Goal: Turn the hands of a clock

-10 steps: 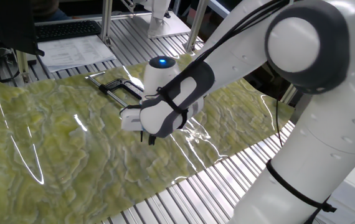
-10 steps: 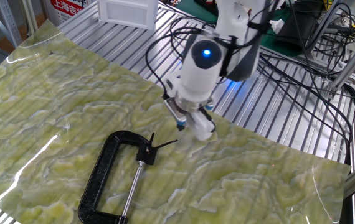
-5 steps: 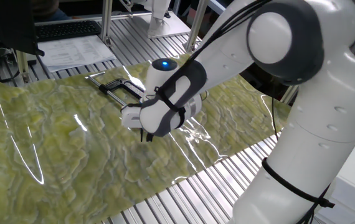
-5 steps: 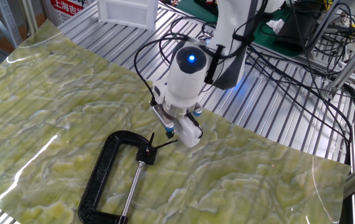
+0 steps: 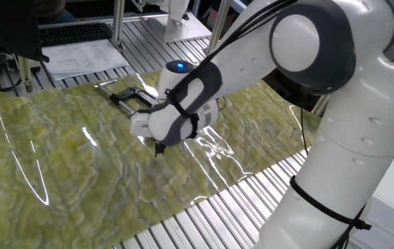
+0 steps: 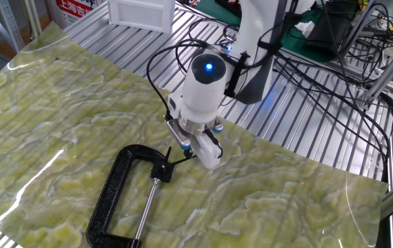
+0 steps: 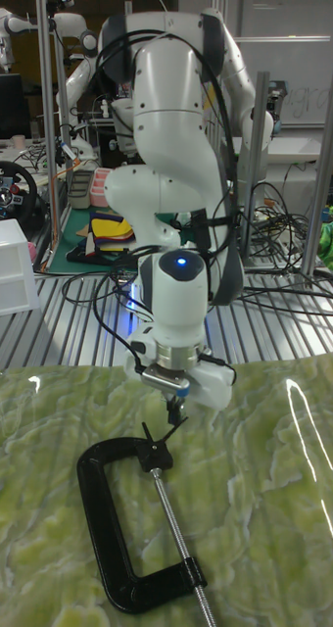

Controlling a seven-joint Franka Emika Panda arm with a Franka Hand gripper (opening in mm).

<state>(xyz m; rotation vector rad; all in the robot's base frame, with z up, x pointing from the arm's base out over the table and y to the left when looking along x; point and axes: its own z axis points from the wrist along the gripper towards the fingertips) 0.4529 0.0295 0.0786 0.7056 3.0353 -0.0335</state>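
The clamp is a black C-clamp-like frame (image 6: 112, 187) lying flat on the green marbled sheet (image 6: 38, 103), with a silver rod (image 6: 145, 208) and a thin black cross-bar (image 6: 177, 162) at its head. It also shows in the tall fixed view as the frame (image 7: 94, 502), and behind the arm as the clamp (image 5: 130, 97). My gripper (image 6: 186, 150) points down just above the end of the cross-bar, close to it; contact is not clear. The fingers look shut with nothing between them, as the gripper (image 7: 173, 415) and gripper (image 5: 159, 150) show.
The sheet lies on a slatted metal table (image 6: 300, 131). A white box (image 6: 141, 12) stands at the back, with cables (image 6: 334, 62) behind the arm. A keyboard (image 5: 72, 32) and papers (image 5: 86, 57) lie beyond the sheet. A white bin (image 7: 10, 266) sits left.
The gripper has moved across the sheet toward the clamp's head and now stands over the cross-bar's end. The clamp has not shifted.
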